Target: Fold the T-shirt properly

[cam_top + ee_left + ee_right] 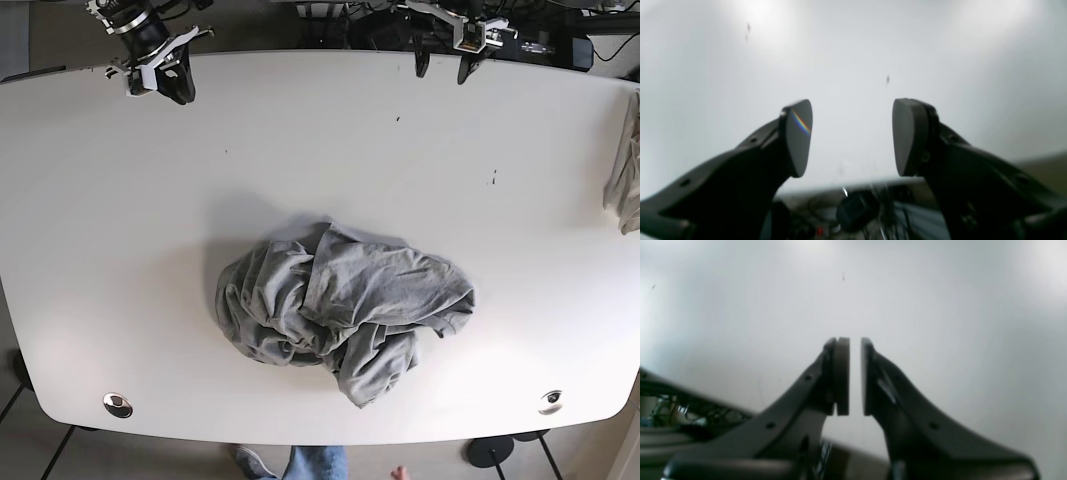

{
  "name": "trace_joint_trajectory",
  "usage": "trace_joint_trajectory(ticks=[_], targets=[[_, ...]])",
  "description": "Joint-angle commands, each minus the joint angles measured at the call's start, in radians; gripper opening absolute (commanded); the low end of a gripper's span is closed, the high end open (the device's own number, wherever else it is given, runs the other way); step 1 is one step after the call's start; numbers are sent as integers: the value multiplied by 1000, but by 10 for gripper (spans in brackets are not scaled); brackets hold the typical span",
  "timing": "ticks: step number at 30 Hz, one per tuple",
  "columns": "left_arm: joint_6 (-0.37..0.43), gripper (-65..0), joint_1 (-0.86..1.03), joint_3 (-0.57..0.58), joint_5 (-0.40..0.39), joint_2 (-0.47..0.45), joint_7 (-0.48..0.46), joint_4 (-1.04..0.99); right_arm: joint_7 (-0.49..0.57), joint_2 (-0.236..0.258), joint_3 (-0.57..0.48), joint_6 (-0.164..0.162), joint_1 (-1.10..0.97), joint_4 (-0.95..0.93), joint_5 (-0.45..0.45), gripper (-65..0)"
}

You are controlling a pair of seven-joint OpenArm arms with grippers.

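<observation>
The grey T-shirt (340, 305) lies crumpled in a heap on the white table (120, 250), a little in front of the middle. It shows only in the base view. My left gripper (441, 70) hovers at the table's far edge, right of centre, far from the shirt. In the left wrist view it (852, 106) is open and empty over bare table. My right gripper (165, 90) is at the far left corner. In the right wrist view it (855, 340) is empty, its pads (842, 373) nearly together with only a slim gap.
Another grey cloth (625, 165) hangs over the table's right edge. Two round metal discs (117, 405) (550, 402) sit near the front corners. A person's legs (315, 463) show below the front edge. Cables and equipment (540, 30) lie behind the far edge.
</observation>
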Motion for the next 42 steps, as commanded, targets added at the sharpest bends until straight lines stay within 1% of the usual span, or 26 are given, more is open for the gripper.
trace_joint_trajectory(ticks=[1,2,3,4,6,7,9,10,11,13,14,18,19,20,23,28,29,32,34,36,37,38,39,41,42], targets=[[0,-306,-12,-1,-6,-2,-29,12,25,16,-46,6,48,20,9,-593],[0,-301,-32,-1,-6,-2,-29,12,23,32,-81,1,94,18,9,-587],[0,-299,-44,-1,-6,-2,-28,13,19,44,-112,-1,131,17,9,-556],[0,-299,-53,-1,-6,0,-25,13,-6,53,-158,-2,171,17,9,-509],[0,-292,-76,-1,-6,0,27,18,-95,67,-234,-2,264,17,8,-392],[0,-271,-93,-1,-6,0,56,18,-136,69,-273,-2,324,17,8,-342],[0,-236,-119,-1,-6,0,86,12,-207,67,-339,-2,428,-2,8,-273],[0,-224,-127,-1,-6,14,89,10,-230,67,-369,-2,484,-17,8,-258],[0,-212,-127,-4,-6,41,90,8,-256,67,-423,-2,563,-48,8,-257],[0,-193,-131,-4,-4,60,90,7,-287,66,-511,-4,691,-126,8,-252],[0,-192,-153,-6,-4,64,90,-1,-290,64,-577,-4,772,-194,8,-254],[0,-192,-190,-6,-4,60,90,-39,-290,62,-820,-4,992,-398,6,-257],[0,-192,-197,-6,-4,60,90,-44,-288,53,-873,-4,1044,-450,8,-257],[0,-192,-203,-6,-3,60,90,-45,-287,12,-911,-4,1107,-523,8,-257],[-3,-192,-216,-6,-3,58,92,-45,-274,-74,-926,-2,1205,-685,6,-257],[-5,-192,-223,-3,-3,58,92,-42,-109,-169,-932,1,1334,-948,5,-252],[-5,-192,-222,-3,-3,58,92,-39,-70,-189,-965,3,1366,-1030,5,-252],[-5,-192,-217,-7,0,58,92,-41,43,-201,-1054,-2,1406,-1165,5,-255],[-3,-192,-216,-7,0,58,92,-41,100,-209,-1061,-4,1403,-1220,5,-255],[-3,-192,-214,-9,0,57,92,-42,129,-206,-1064,-4,1400,-1260,3,-257],[-3,-192,-214,-9,0,51,92,-42,138,-203,-1087,-5,1397,-1277,-26,-257],[-3,-192,-216,-9,0,34,92,-42,140,-203,-1101,-10,1386,-1280,-71,-257],[-3,-192,-216,-7,-3,17,92,-42,140,-198,-1098,-47,1363,-1277,-158,-258],[-3,-192,-216,-7,-3,14,92,-42,140,-189,-1071,-120,1318,-1238,-259,-266],[-3,-192,-216,-7,-3,14,92,-42,140,-185,-1052,-146,1294,-1208,-301,-298]])
